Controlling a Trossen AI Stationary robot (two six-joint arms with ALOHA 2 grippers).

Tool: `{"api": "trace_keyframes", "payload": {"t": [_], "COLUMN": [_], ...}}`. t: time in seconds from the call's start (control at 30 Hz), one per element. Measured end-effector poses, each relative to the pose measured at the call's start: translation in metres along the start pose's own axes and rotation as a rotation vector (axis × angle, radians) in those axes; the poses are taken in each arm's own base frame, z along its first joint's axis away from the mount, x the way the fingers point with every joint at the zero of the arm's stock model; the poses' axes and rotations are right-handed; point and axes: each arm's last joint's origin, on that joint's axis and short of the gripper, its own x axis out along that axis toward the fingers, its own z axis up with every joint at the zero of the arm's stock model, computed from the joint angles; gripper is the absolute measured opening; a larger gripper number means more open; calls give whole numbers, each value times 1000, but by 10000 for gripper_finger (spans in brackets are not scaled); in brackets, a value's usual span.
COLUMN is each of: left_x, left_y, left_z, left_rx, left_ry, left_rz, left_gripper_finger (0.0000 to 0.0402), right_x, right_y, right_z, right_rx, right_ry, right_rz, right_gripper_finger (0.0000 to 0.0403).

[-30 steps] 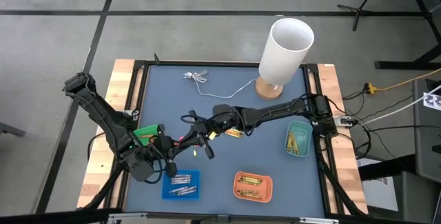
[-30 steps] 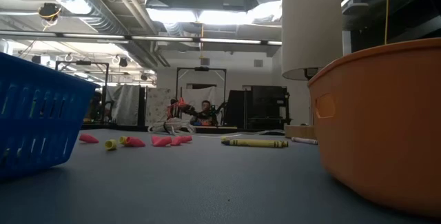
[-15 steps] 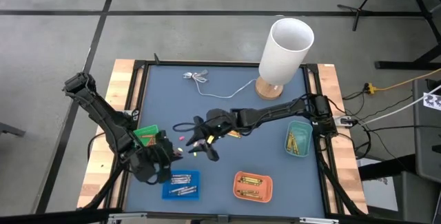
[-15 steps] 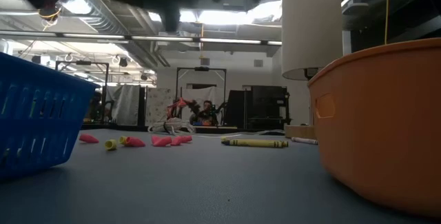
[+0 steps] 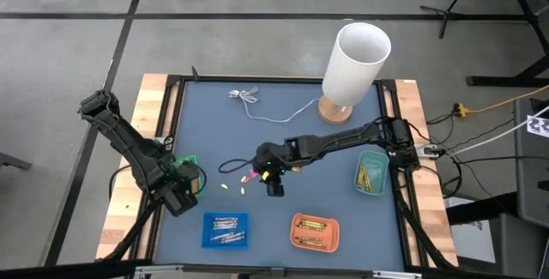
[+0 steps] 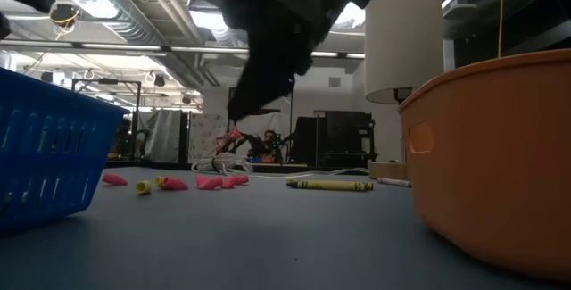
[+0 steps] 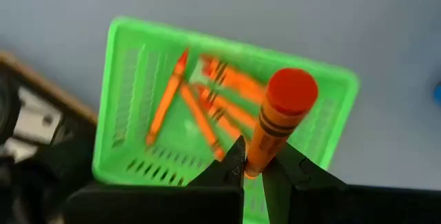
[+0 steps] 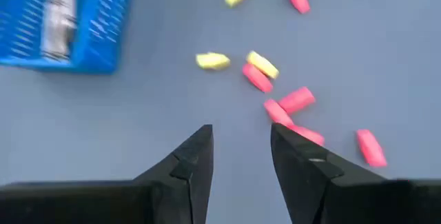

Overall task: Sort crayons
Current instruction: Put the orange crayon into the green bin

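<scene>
the left tool (image 7: 253, 170) pinches an orange crayon (image 7: 279, 119) by its lower end, standing it above the green tray (image 7: 131, 79) near the tabletop's left edge, where other orange crayons already lie. the right tool (image 8: 240, 156) hangs spread and empty over the middle of the tabletop (image 5: 283, 116), above a loose scatter of short pink crayon pieces (image 8: 297, 100) and yellow crayon pieces (image 8: 213, 60). farther out sit a blue tray (image 5: 225, 229) with grey sticks, an orange tray (image 5: 315, 232) and a teal tray (image 5: 371, 172) holding yellow crayons. as a judgement, the held crayon is gripped only at one end, so it could pivot or drop outside the green tray if let go while off-centre. the pink and yellow bits lie close together, some touching, so the right tool could close on two colours at once or flick a neighbour away.
</scene>
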Motion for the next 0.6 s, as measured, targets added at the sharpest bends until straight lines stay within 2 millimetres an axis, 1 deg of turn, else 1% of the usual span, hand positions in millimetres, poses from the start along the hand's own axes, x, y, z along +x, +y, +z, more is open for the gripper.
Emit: {"api": "trace_keyframes", "payload": {"t": [0.07, 0.27, 0.6], "left_x": [0, 0, 0], "left_y": [2, 2, 2], "left_z": [-1, -1, -1], "left_rx": [-15, -19, -45], "left_ry": [28, 29, 29], "left_rz": [17, 17, 18], "left_gripper_finger": [12, 15, 67], "right_x": [0, -1, -3], "right_y": [-1, -5, -6], "right_z": [-3, -12, -28], "right_rx": [4, 8, 17], "right_ry": [32, 118, 286], "right_rz": [-41, -149, -180], "right_gripper_finger": [143, 143, 143]}}
